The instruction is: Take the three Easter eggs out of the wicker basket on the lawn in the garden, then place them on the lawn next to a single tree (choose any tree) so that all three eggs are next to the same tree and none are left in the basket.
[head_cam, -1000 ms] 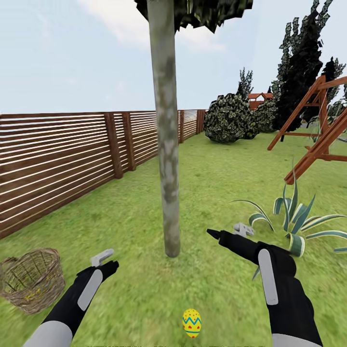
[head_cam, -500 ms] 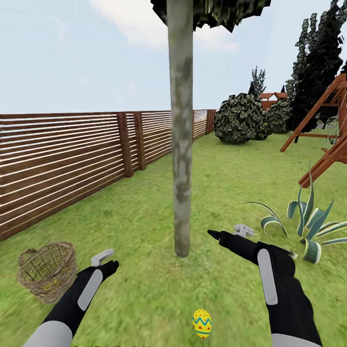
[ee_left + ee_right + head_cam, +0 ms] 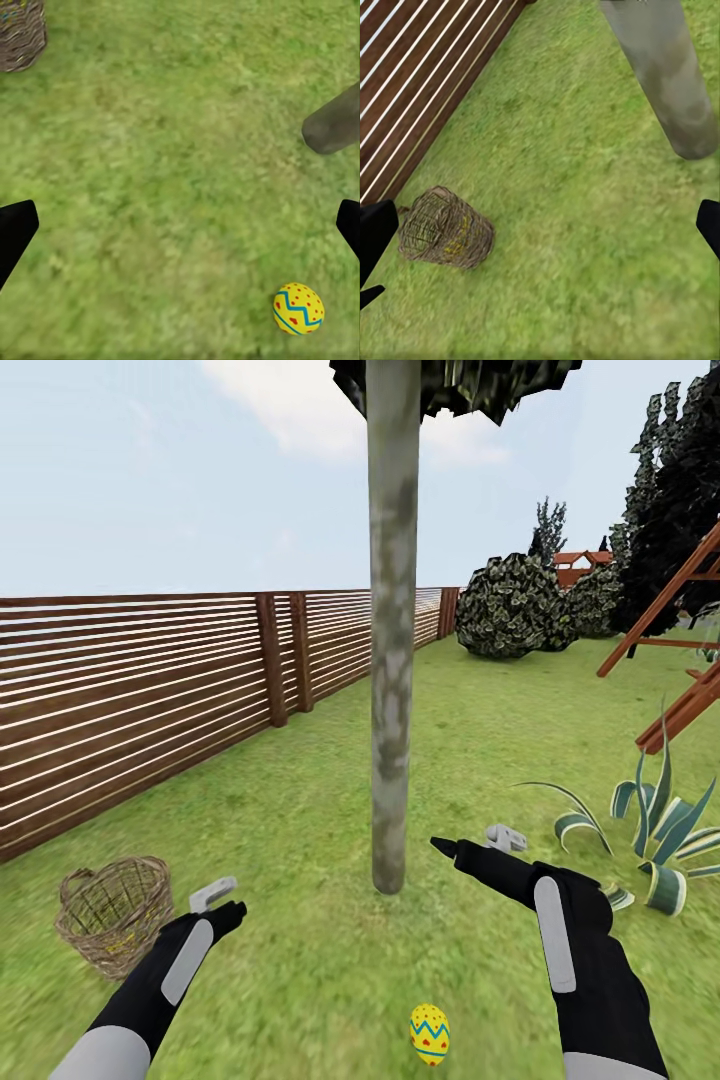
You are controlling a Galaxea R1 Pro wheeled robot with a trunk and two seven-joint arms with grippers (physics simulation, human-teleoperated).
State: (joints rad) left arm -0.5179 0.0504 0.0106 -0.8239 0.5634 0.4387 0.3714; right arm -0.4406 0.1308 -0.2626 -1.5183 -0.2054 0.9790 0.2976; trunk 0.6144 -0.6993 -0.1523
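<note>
One yellow zigzag-banded Easter egg (image 3: pixel 429 1035) lies on the green lawn (image 3: pixel 300 830) near the pale mottled tree trunk (image 3: pixel 392 660). Woven tan wicker basket (image 3: pixel 115 912) stands apart by the brown slatted fence (image 3: pixel 140 700). Spiky striped plant (image 3: pixel 660 840) flanks the right. Both grippers' fingers released, empty: left gripper (image 3: pixel 180 232), right gripper (image 3: pixel 540 232).

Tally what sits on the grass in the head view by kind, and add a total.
Easter egg: 1
Wicker basket: 1
Tree trunk: 1
Round leafy bushes: 2
Spiky striped-leaf plant: 1
Total: 6
Yellow shows faintly through the basket weave, but the contents cannot be counted.
</note>
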